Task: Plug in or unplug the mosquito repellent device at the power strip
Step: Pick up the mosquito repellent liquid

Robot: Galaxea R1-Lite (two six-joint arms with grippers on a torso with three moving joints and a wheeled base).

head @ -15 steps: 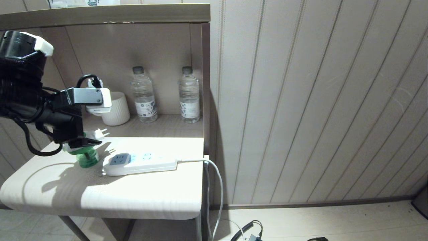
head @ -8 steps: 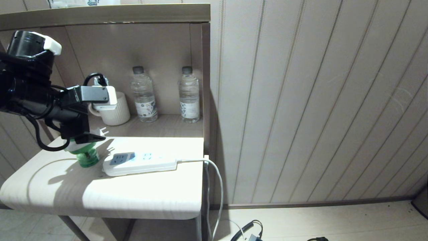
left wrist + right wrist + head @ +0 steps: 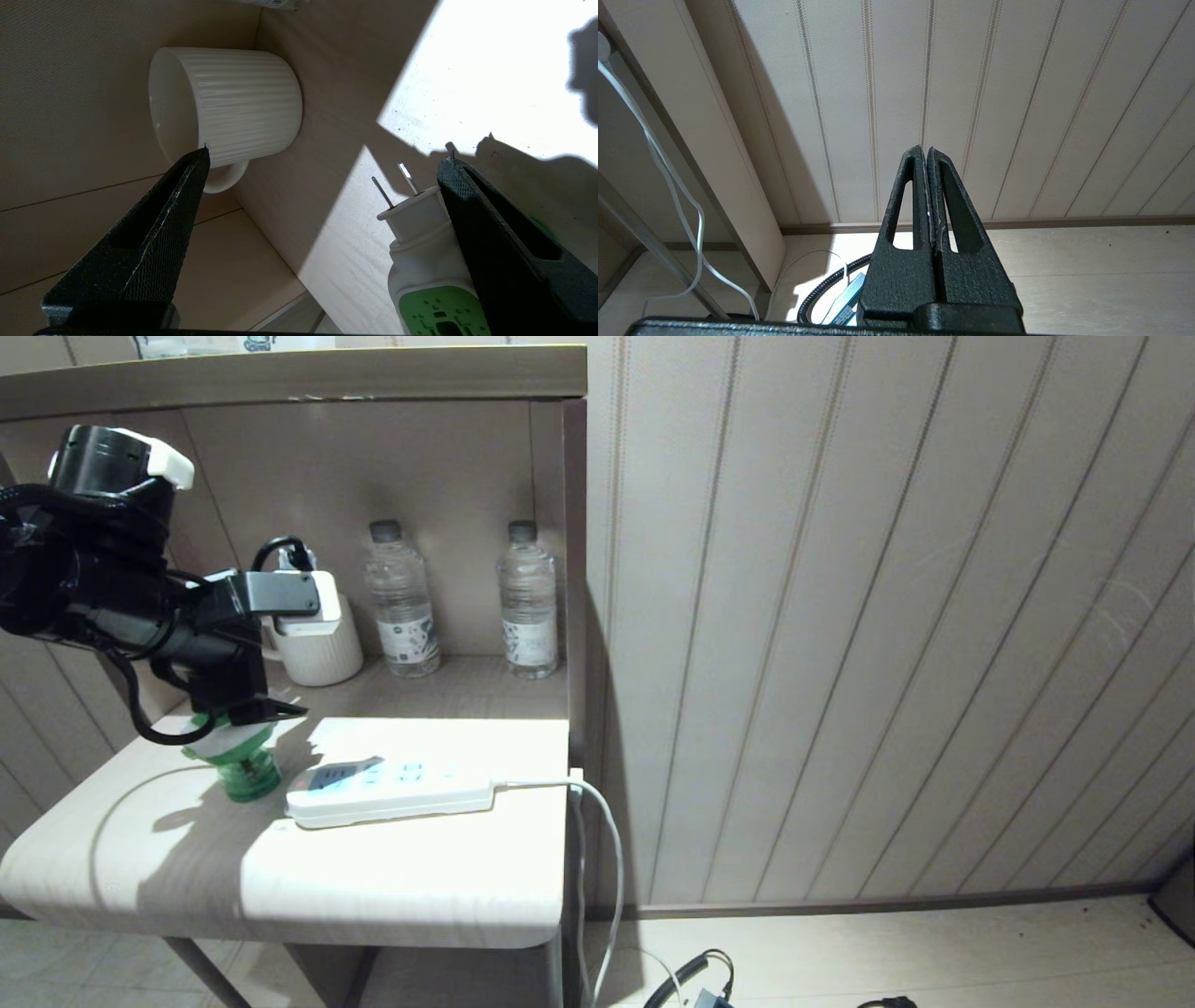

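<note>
The mosquito repellent device (image 3: 241, 761), a small white-and-green plug-in head on a translucent green bottle, stands upright on the pale wooden shelf (image 3: 392, 877), just beside the near end of the long flat white power strip (image 3: 390, 788), not plugged in. Above it from the head camera, there's the black left gripper (image 3: 250, 711), right over the device's head, a ribbed white mug (image 3: 322, 649) and two clear water bottles (image 3: 401, 599) behind. From the left wrist, the jaws gape wide, gripping nothing; one finger (image 3: 504, 242) sits against the device's white neck, prongs free and pointing towards the mug. From the right wrist, the right gripper (image 3: 927, 151) hangs low by the wall, fingers pressed together, empty.
</note>
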